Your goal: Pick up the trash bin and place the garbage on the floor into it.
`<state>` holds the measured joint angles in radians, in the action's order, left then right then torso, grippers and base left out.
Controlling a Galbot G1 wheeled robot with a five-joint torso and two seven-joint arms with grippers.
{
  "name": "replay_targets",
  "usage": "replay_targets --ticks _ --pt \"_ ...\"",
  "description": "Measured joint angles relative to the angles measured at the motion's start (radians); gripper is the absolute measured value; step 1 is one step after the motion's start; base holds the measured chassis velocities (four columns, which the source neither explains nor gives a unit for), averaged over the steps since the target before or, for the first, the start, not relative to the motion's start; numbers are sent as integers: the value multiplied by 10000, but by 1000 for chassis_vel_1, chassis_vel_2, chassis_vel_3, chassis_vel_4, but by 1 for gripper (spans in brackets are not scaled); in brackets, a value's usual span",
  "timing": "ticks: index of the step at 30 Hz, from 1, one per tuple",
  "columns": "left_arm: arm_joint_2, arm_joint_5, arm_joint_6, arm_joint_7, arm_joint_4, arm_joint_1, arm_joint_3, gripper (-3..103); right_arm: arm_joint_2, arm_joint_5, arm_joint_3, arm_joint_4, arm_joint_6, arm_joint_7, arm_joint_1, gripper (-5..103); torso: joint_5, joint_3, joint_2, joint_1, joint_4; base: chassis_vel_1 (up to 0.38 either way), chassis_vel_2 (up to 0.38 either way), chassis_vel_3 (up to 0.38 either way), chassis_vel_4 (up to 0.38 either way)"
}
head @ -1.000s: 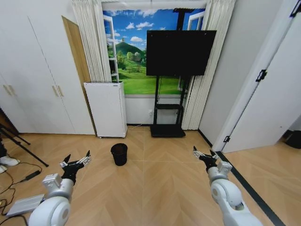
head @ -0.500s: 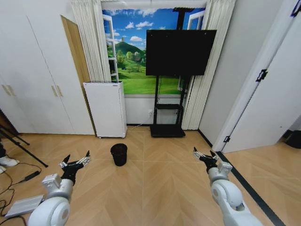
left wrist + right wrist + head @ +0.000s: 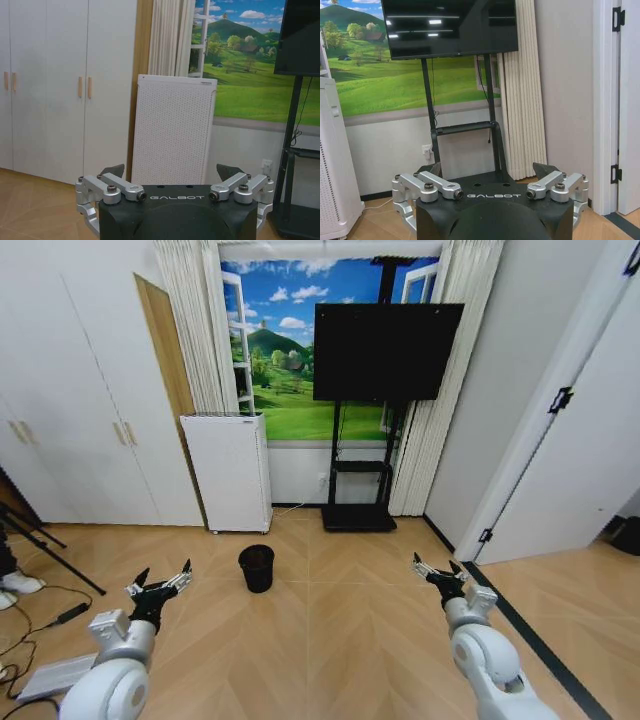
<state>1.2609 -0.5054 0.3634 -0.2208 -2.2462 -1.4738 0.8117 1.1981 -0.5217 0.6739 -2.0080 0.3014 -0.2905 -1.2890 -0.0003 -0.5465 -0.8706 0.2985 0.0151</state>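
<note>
The trash bin [image 3: 256, 567], small, black and round, stands upright on the wooden floor ahead, in front of the white perforated appliance [image 3: 228, 472]. My left gripper [image 3: 160, 585] is held low at the left, open and empty, well short of the bin and to its left. My right gripper [image 3: 438, 571] is held low at the right, open and empty, far from the bin. The wrist views show each gripper's open fingers [image 3: 113, 172] [image 3: 428, 170] with nothing between them. The garbage is out of view.
A black TV on a stand [image 3: 386, 338] is against the far wall beside curtains. White wardrobes [image 3: 70, 400] line the left wall, a white door [image 3: 585, 440] the right. A tripod leg [image 3: 50, 552], cables and a flat device [image 3: 55, 673] lie at the left. Bare floor stretches ahead.
The whole picture has shifted slightly to the right, so the camera has moved. Both arms keep the same pose.
</note>
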Motion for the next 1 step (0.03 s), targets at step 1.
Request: replay_targets --ticks 1 --pt "0 0 0 0 0 0 0 100 0 0 0 0 0 0 0 100 0 0 0 0 0 58 70 -51 -63"
